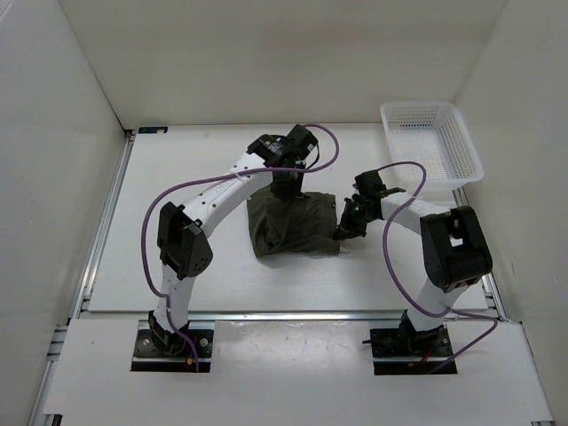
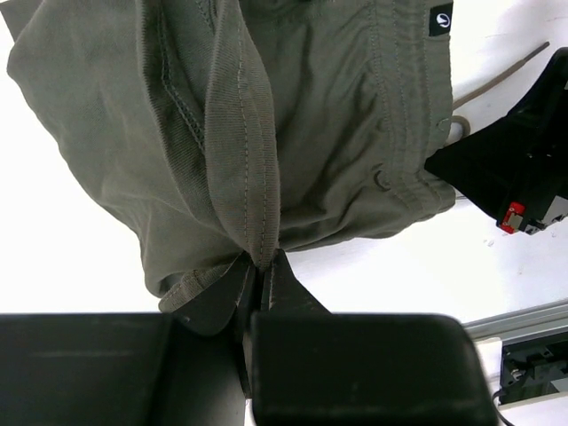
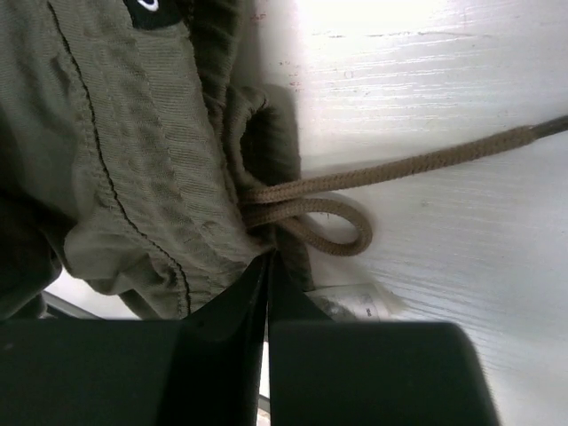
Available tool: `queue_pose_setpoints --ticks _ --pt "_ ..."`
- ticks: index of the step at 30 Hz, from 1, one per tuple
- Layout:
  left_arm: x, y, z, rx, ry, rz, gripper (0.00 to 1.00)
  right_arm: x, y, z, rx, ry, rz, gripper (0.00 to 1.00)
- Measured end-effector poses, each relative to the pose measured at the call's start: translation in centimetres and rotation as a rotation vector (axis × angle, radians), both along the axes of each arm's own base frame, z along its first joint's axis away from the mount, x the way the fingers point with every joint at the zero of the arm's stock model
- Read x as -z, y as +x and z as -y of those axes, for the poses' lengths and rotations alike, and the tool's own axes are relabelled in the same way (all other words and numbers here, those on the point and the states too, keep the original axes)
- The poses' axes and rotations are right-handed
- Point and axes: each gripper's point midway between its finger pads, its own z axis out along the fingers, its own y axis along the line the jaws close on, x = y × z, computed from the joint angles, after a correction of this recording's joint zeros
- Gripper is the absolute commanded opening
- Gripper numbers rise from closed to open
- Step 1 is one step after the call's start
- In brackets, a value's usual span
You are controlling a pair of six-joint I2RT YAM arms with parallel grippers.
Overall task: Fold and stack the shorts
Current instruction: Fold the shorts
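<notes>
The olive-green shorts (image 1: pixel 293 226) lie bunched in the middle of the table between my two arms. My left gripper (image 1: pixel 286 188) is at their far edge, shut on a fold of hem fabric; the pinched fold (image 2: pixel 253 177) rises from the closed jaws in the left wrist view. My right gripper (image 1: pixel 343 232) is at the shorts' right edge, shut on the waistband (image 3: pixel 169 204) beside the tan drawstring (image 3: pixel 355 191), whose loop and loose end lie on the table. A small black label (image 2: pixel 440 19) marks the waistband.
A white mesh basket (image 1: pixel 430 142) stands at the back right corner. White walls close in the table on the left, back and right. A metal rail (image 1: pixel 284 313) runs along the near edge. The right arm's black body (image 2: pixel 515 160) shows in the left wrist view.
</notes>
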Motion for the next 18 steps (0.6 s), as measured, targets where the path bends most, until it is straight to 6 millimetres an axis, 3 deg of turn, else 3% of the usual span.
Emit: queue_pose_setpoints --ticks 5,13,18 --pt "-1.1 0.2 0.1 0.0 -0.014 0.015 0.1 0.1 0.1 0.1 0.008 -0.016 0.003 0.0" --pt "-5.7 0.7 2.6 0.052 -0.146 0.084 0.1 0.3 -0.1 -0.1 0.012 -0.037 0.006 0.0" --pt "-5.2 0.1 5.2 0.105 -0.195 0.071 0.1 0.4 -0.1 -0.2 0.023 -0.042 0.003 0.0"
